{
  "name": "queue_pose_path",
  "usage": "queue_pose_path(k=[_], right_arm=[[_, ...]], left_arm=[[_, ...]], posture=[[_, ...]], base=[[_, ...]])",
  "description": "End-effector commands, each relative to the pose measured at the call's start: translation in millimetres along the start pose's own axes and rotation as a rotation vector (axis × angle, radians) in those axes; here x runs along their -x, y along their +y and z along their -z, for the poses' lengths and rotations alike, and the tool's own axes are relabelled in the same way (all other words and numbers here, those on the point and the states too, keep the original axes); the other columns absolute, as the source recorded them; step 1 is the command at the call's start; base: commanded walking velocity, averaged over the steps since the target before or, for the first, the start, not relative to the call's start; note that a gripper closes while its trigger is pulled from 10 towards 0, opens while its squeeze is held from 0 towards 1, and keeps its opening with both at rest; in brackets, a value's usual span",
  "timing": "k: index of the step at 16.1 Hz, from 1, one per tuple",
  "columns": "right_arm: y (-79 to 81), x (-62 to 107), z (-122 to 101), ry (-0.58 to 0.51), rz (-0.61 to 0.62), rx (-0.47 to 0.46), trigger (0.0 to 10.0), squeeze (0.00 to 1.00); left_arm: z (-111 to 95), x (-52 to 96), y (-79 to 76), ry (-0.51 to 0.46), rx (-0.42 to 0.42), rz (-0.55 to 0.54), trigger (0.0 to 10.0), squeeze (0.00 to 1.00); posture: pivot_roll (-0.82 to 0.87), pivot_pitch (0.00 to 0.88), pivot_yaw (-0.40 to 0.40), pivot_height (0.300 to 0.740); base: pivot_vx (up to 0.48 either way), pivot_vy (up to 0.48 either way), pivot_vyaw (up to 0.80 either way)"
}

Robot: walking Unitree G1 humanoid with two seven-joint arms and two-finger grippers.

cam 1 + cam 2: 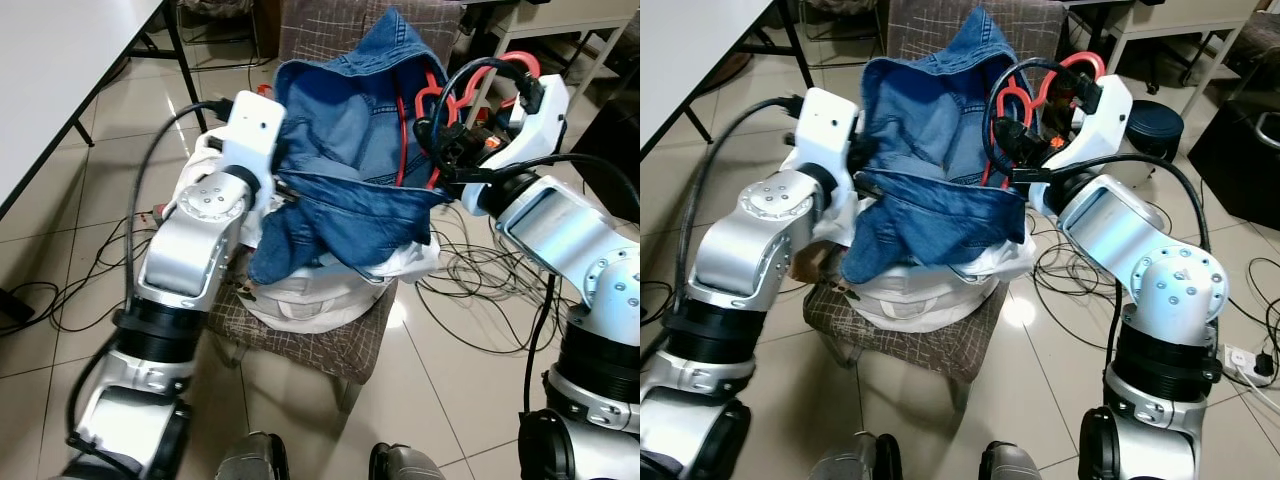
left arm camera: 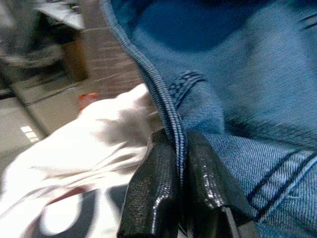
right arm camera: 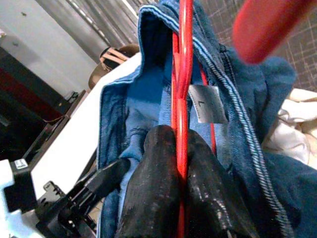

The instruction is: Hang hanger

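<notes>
A blue denim jacket point(image 1: 350, 150) is held up over a chair, its collar raised. A red wire hanger point(image 1: 432, 100) sits partly inside the jacket, its hook point(image 1: 1080, 66) sticking up on the right. My right gripper point(image 3: 178, 163) is shut on the red hanger wire point(image 3: 182, 89), next to a white size label point(image 3: 208, 103). My left gripper point(image 2: 179, 168) is shut on the jacket's stitched hem point(image 2: 163, 104) at the left side of the garment point(image 1: 865, 160).
The chair point(image 1: 330, 345) with a brown checked seat holds a heap of white cloth point(image 1: 320, 290) under the jacket. Cables point(image 1: 490, 290) lie on the tiled floor to the right. A white table point(image 1: 60, 60) stands at the left, a dark round stool point(image 1: 1152, 125) behind on the right.
</notes>
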State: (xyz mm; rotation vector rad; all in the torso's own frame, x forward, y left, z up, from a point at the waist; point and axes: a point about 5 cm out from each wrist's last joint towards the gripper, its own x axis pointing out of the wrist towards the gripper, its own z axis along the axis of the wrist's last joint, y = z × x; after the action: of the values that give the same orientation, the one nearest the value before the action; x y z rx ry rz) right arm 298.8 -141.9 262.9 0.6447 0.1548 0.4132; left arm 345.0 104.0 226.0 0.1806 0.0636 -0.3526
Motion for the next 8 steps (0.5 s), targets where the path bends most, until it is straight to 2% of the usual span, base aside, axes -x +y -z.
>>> queue_pose_path(k=[1, 6, 7, 8], right_arm=[[2.8, 5.9, -4.4, -0.012, -0.017, 0.019, 10.0, 0.00], [0.5, 4.6, -6.7, -0.009, -0.002, 0.046, 10.0, 0.00], [-1.2, 3.5, -7.9, -0.013, 0.008, 0.056, 10.0, 0.00], [-1.3, 3.2, -7.9, -0.013, 0.009, 0.058, 10.0, 0.00]], left_arm=[[-5.9, 3.7, 3.7, -0.028, 0.022, 0.002, 10.0, 1.00], [-28.3, 11.8, 4.2, -0.097, 0.112, 0.117, 10.0, 1.00], [-37.1, 16.6, 10.0, -0.122, 0.142, 0.117, 10.0, 1.00], [-38.1, 17.2, 11.8, -0.123, 0.134, 0.112, 10.0, 1.00]], posture=[[-0.11, 0.083, 0.024, 0.740], [-0.11, 0.072, 0.020, 0.740], [-0.11, 0.069, 0.017, 0.740], [-0.11, 0.069, 0.017, 0.740]], base=[[0.000, 0.000, 0.00], [0.000, 0.000, 0.00], [0.000, 0.000, 0.00], [0.000, 0.000, 0.00]])
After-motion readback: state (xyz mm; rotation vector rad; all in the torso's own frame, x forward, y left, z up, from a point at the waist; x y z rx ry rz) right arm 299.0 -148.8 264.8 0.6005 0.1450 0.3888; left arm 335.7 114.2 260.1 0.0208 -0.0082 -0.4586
